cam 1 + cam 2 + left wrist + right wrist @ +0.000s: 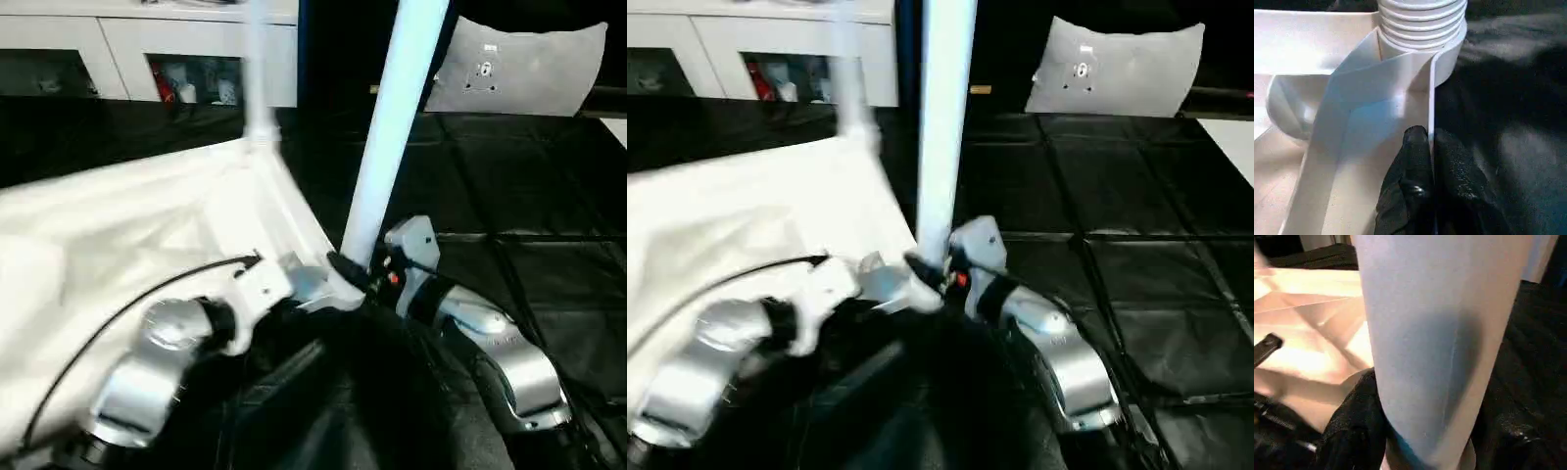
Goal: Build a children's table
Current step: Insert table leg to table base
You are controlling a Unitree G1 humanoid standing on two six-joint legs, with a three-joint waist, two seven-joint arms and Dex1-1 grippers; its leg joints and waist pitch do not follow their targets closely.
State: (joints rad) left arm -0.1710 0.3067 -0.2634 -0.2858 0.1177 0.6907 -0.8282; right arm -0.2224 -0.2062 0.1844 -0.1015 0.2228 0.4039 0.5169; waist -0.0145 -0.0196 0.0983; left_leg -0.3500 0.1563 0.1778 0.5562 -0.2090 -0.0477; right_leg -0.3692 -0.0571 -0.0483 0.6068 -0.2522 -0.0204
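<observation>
The children's table top [118, 235] lies upside down on the left, its rim wall running toward me. One white leg [392, 127] stands upright in the near corner socket, and its threaded end [1422, 19] sits in that socket. My right gripper [358, 274] is shut around the base of this leg, with a black finger [1352, 426] on either side of it. My left gripper [1431, 139] is shut on the thin rim wall [1430, 88] just beside the socket. A second leg [260, 69] rises from the far corner.
A white cabinet with glass doors [147, 49] stands along the back left. A white pillow-like pad [519, 69] leans at the back right. Black floor mats [509, 196] cover the ground, and dark cloth [323, 411] lies between my forearms.
</observation>
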